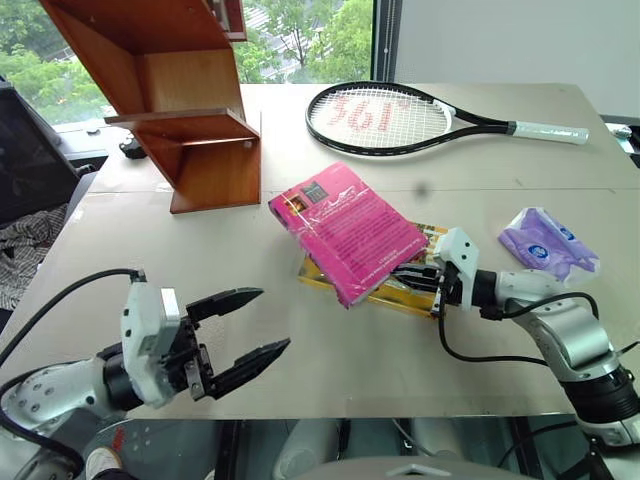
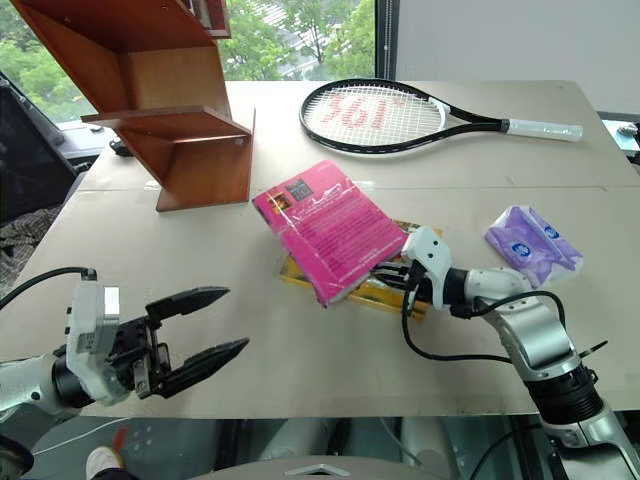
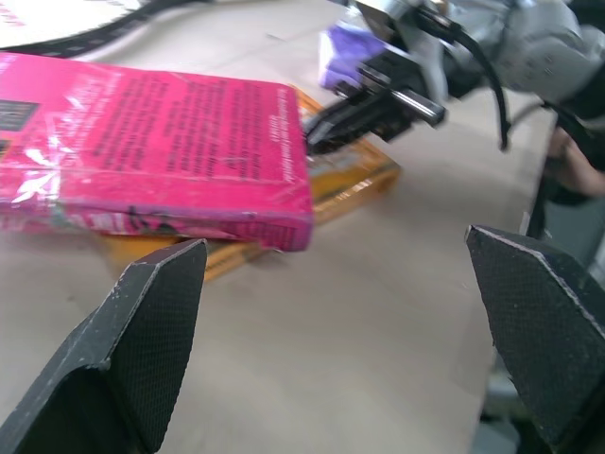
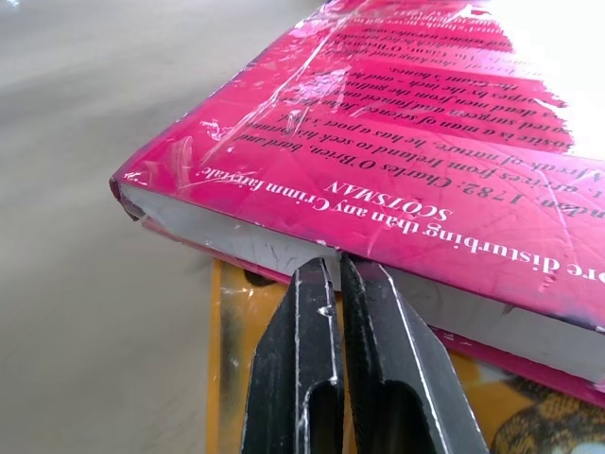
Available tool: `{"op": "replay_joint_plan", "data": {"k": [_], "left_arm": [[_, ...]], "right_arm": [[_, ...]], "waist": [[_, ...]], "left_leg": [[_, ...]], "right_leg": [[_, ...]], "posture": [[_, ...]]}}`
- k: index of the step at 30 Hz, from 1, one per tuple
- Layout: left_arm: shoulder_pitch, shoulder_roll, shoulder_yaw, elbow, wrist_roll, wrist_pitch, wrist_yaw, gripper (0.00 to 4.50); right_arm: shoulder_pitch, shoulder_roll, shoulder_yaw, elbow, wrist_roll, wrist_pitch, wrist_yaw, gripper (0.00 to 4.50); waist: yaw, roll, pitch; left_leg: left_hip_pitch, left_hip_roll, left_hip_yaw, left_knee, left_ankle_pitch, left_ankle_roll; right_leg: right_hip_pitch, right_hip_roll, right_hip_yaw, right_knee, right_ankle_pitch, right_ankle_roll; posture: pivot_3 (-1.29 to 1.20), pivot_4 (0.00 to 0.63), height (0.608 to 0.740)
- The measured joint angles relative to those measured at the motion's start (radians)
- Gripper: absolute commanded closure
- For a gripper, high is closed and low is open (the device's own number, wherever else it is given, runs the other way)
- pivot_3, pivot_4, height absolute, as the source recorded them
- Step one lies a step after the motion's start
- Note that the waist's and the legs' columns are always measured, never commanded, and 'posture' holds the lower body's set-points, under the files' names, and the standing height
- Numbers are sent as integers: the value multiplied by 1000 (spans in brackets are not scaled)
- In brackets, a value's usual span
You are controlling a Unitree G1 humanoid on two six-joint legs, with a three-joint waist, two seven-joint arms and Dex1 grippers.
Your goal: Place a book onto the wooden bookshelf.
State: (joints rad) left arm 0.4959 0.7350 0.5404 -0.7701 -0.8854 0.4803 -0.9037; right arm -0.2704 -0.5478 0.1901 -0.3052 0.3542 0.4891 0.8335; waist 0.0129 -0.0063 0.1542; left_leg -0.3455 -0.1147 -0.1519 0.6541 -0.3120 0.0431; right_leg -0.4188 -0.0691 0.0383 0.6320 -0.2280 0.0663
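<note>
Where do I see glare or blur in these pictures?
Right wrist view: the book has wrinkled glare on its glossy cover, washed out at the far corner. Left wrist view: the left gripper's fingers look soft and near. Left eye view: bright window beyond the wooden bookshelf.

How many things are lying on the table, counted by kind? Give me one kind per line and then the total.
Books: 2, pink book on yellow book
Bookshelf: 1
Tennis racket: 1
Purple packet: 1
Total: 5
</note>
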Motion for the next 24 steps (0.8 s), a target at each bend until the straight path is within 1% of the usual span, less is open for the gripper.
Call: {"op": "replay_joint_plan", "data": {"k": [3,5,6,7,8,9,11,13,14,16,17,20,22,24], "left_arm": [[-1,-21,5,22,-2,37,84,0],[-6,-32,13,51,-3,67,148,0],[-26,-35,11,63,-13,83,176,0],[-59,-38,22,87,-35,108,222,0],[-74,-38,26,100,-52,125,243,0],[-114,-34,30,132,-96,169,288,0],[-179,-3,32,207,-193,274,368,0],[-247,40,24,277,-292,378,431,0],[-269,56,19,300,-324,412,450,0],[-368,67,-10,384,-413,491,499,0],[-449,64,-40,456,-456,531,532,0],[-543,51,-79,544,-506,579,576,0],[-635,14,-108,625,-543,610,621,0],[-682,-5,-134,666,-555,631,637,0]], "right_arm": [[42,-24,-56,-17,18,-20,7,4474],[93,-72,-121,-50,57,-20,35,3965],[128,-92,-160,-69,83,-22,57,3604],[200,-134,-227,-100,133,-27,105,3162],[231,-153,-256,-114,155,-30,128,2738],[297,-187,-318,-143,199,-35,174,2221],[352,-213,-415,-178,268,-34,215,1371],[357,-222,-475,-220,334,-25,217,175],[353,-222,-487,-236,357,-19,215,70],[342,-220,-505,-259,405,-2,191,70],[336,-220,-522,-280,427,5,166,70],[330,-220,-532,-313,445,8,128,70],[336,-218,-539,-322,457,12,96,70],[335,-210,-542,-328,458,11,72,70]], "waist": [[3,0,0],[4,0,0],[7,0,0],[14,0,0],[15,0,0],[21,1,0],[19,0,0],[5,0,0],[-1,0,0],[0,0,0],[1,0,0],[1,-1,-1],[2,-1,-1],[1,-2,-1]], "left_leg": [[-1,0,0,0,0,0],[-1,0,-1,0,0,0],[-1,0,-2,0,0,0],[-1,0,-4,0,0,0],[-1,0,-4,0,0,0],[-1,0,-4,0,0,0],[0,0,-4,0,0,0],[1,0,-2,1,0,0],[2,0,-2,1,0,0],[2,-1,-1,2,0,0],[2,-1,-1,2,0,0],[1,-1,-1,4,0,0],[-1,-1,-1,5,0,0],[-1,-2,-1,6,0,0]], "right_leg": [[0,0,0,-1,0,0],[0,0,-1,-1,0,0],[0,0,-1,-1,0,0],[1,0,-1,-2,0,0],[1,-1,-1,-2,0,0],[1,-1,-1,-2,0,0],[1,0,-1,1,0,0],[1,0,-1,3,0,0],[1,0,0,4,0,0],[0,0,0,6,0,0],[0,-1,-1,7,0,0],[-1,0,0,7,0,0],[-2,-1,0,7,0,0],[-2,-1,0,7,0,0]], "posture": [[0,150,740],[0,150,740],[0,150,740],[0,150,740],[0,150,740],[0,150,740],[0,150,740],[0,150,740],[0,150,740],[0,150,740],[0,150,740],[0,150,740],[0,150,740],[0,150,740]]}}
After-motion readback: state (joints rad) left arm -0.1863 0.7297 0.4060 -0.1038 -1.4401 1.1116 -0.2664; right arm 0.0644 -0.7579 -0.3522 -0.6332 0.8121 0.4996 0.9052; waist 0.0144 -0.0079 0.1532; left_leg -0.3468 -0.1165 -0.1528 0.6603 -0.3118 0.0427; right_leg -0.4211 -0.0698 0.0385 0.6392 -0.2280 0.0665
